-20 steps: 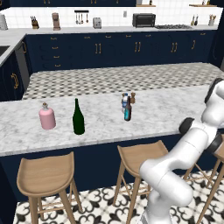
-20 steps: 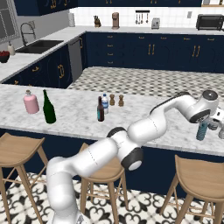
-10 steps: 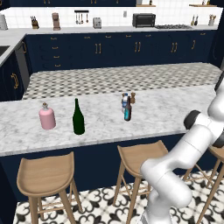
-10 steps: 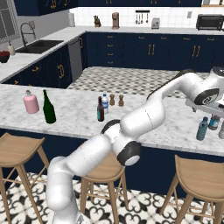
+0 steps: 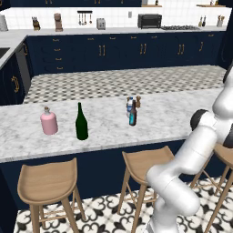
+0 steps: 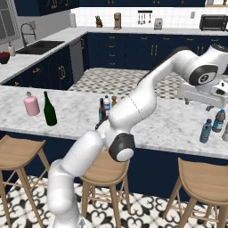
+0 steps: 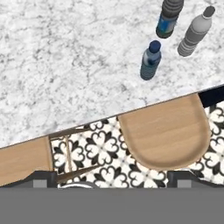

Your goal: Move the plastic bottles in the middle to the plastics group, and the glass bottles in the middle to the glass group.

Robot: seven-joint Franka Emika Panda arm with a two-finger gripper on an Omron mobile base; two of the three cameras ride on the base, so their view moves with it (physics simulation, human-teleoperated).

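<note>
- While your arm reached far to the right over the marble counter (image 6: 169, 127), the gripper (image 6: 209, 95) hung above the counter's right end; I could not tell whether its fingers were spread or pressed together.
- Below it you had the pale teal bottle (image 6: 205, 131) standing upright near the front edge, just beside the blue plastic bottle (image 6: 218, 120).
- From the hand camera, that teal bottle (image 7: 150, 60) stood apart from a grey ribbed bottle (image 7: 195, 32).
- Mid-counter, the clear bottle (image 5: 130, 105) and the dark blue-labelled glass bottle (image 5: 133, 115) stood close together by a brown shaker (image 5: 137, 102).
- At the left, you had the pink bottle (image 5: 48, 122) near the green wine bottle (image 5: 81, 122).
</note>
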